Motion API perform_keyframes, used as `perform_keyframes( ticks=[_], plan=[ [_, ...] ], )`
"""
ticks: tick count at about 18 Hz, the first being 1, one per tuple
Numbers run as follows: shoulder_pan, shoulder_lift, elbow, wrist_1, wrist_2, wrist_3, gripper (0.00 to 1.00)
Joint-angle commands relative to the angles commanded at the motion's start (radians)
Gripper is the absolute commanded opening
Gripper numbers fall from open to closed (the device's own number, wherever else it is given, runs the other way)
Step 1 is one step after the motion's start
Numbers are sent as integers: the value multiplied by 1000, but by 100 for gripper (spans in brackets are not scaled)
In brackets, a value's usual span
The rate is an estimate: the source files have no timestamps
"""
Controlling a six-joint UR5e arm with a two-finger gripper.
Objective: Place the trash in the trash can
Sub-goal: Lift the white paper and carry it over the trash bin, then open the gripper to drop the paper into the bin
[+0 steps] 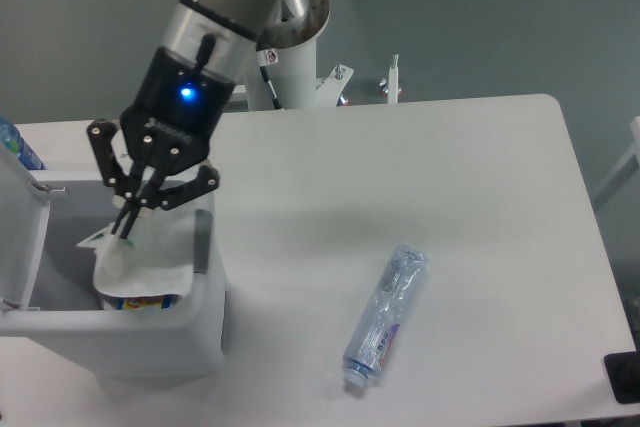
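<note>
My gripper [127, 226] hangs over the open trash can [205, 312], shut on the crumpled white wrapper [150, 257]. The wrapper dangles from the fingertips inside the can's opening, above its floor. The white-grey can stands at the table's left front with its lid [15, 232] flipped up on the left. A crushed clear plastic bottle [384, 317] with a blue-white label lies flat on the table to the right of the can, well apart from my gripper.
A blue-and-yellow printed packet [150, 301] lies in the bottom of the can, mostly hidden by the wrapper. The arm's white base column [285, 72] stands at the back of the table. A dark object [625, 377] sits at the right front corner.
</note>
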Motion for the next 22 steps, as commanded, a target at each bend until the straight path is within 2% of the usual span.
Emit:
perform_keyframes(
  ticks=[7, 9, 10, 12, 13, 16, 20, 22],
  plan=[
    [-23, 5, -38, -3, 3, 2, 0],
    [-25, 0, -41, -3, 18, 2, 5],
    [-25, -3, -41, -3, 23, 3, 12],
    [-25, -3, -38, -2, 26, 24, 42],
    [-23, 0, -34, -2, 34, 41, 61],
    [-22, 15, -22, -3, 66, 48, 100],
    [-9, 20, -2, -8, 80, 43, 100],
    [43, 21, 12, -8, 75, 34, 100]
  ],
)
